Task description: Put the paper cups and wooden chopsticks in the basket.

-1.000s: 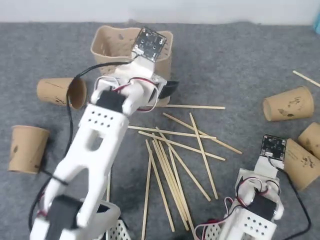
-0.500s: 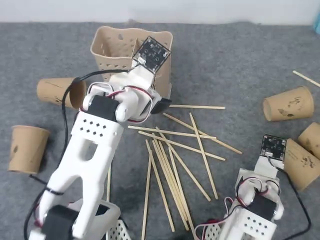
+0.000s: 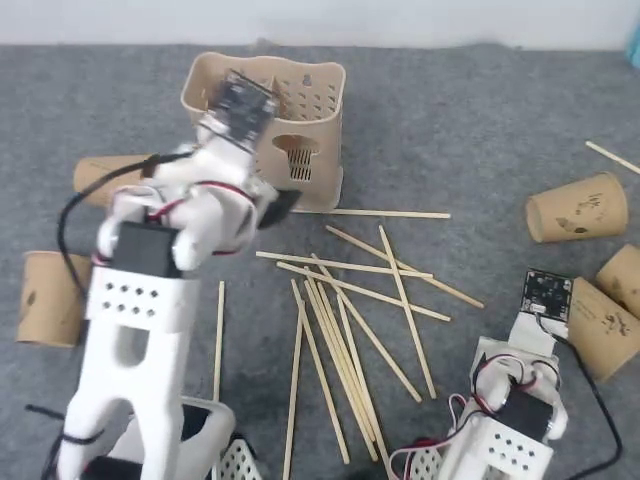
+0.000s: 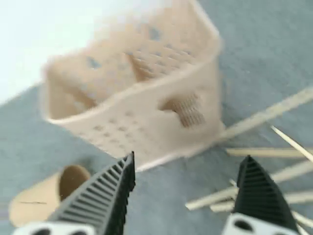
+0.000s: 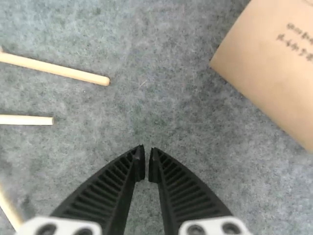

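The left gripper [image 4: 188, 159] is hanging just in front of the basket [image 4: 146, 122], jaws standing wide apart and holding nothing. The nearest cup [image 4: 46, 200] is lying on its side close by one jaw, its mouth facing the gripper and its long axis running across the table; the left arm is the nearer one. The chopsticks [image 3: 340, 330] are lying scattered on the far side of the gripper, clear of that cup. The right gripper [image 5: 146, 149] is sitting low over the carpet, jaws closed on nothing, with a second cup [image 5: 274, 63] lying just beside it
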You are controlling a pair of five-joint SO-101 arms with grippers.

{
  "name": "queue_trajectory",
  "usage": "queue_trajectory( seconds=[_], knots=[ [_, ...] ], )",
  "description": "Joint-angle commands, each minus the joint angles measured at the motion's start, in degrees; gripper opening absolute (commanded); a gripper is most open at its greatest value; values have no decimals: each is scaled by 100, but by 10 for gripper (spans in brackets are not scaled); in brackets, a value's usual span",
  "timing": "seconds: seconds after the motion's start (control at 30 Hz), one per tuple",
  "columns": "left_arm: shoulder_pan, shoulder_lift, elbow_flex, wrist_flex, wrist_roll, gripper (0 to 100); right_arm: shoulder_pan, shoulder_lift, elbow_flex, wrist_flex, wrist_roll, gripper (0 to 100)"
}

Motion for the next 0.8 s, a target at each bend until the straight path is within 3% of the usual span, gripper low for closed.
queue_trajectory(
  seconds=[0.0, 0.23, 0.37, 0.6, 0.77],
  knots=[
    [-316, -185, -541, -466, -9, 319, 84, -101, -211, -101, 44, 29],
    [-141, 1055, -2879, 1090, 0, 319, 84, -101, -211, -101, 44, 29],
    [-475, 2374, -4418, 1890, 378, 319, 84, -101, -211, -101, 44, 29],
    [-1345, 4580, -7099, 2620, 958, 319, 84, -101, -211, -101, 44, 29],
    [-1574, 5925, -8602, 2927, 967, 319, 84, -101, -211, -101, 44, 29]
  ],
)
